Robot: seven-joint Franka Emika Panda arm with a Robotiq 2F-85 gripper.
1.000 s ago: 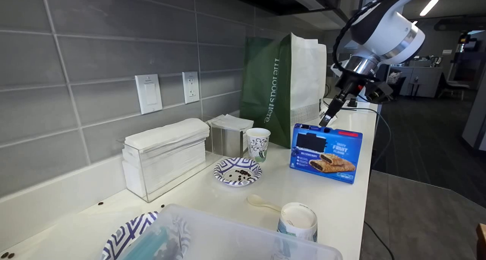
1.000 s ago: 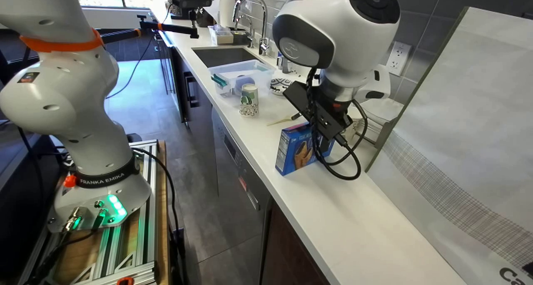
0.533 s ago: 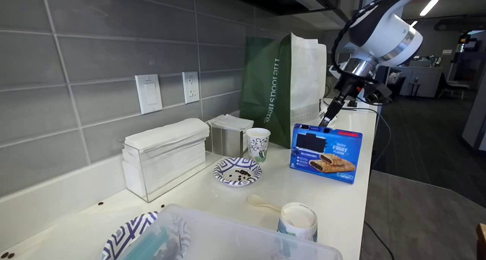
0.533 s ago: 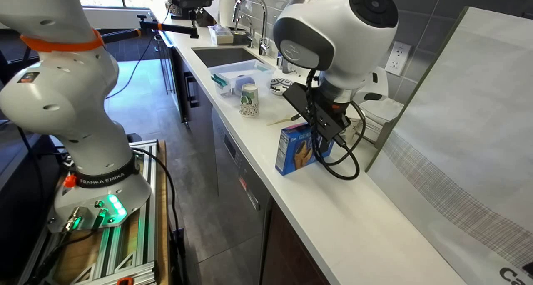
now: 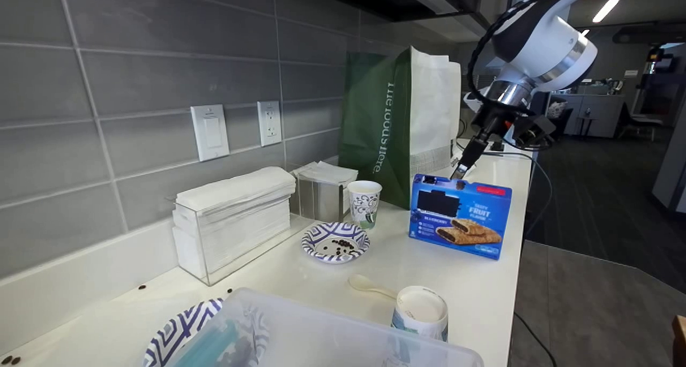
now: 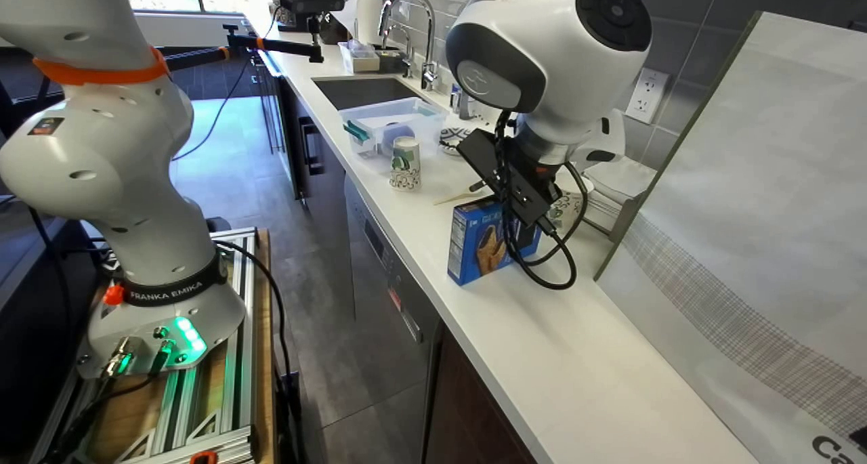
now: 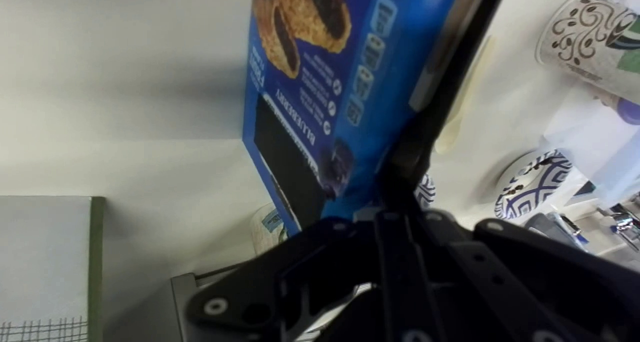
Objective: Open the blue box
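Observation:
The blue box [image 5: 471, 206] stands upright on the counter, its pastry picture facing out, and shows in both exterior views. Its top edge looks uneven where my gripper [image 5: 457, 172] reaches down from behind. The fingers are together, their tips at or just behind that edge; contact is hard to judge. In the wrist view the box [image 7: 310, 37] rises past the shut gripper [image 7: 400, 214], and a brownish strip and dark band run along one box edge. Whether that is an opening I cannot tell. In an exterior view the wrist and cables cover part of the box [image 6: 484, 250].
A tall dark green paper bag [image 5: 375, 131] stands behind the box. Nearby are an upright paper cup [image 5: 364, 206], a patterned bowl [image 5: 335, 244] and a spoon [image 5: 370, 285]. An upturned cup [image 5: 420, 305] and a clear bin [image 5: 343, 329] lie farther off. The counter edge runs close by.
The gripper has shifted slightly, toward the left in an exterior view, its cable loop moving along. The box's top edge has risen or leaned a little; its base stays put.

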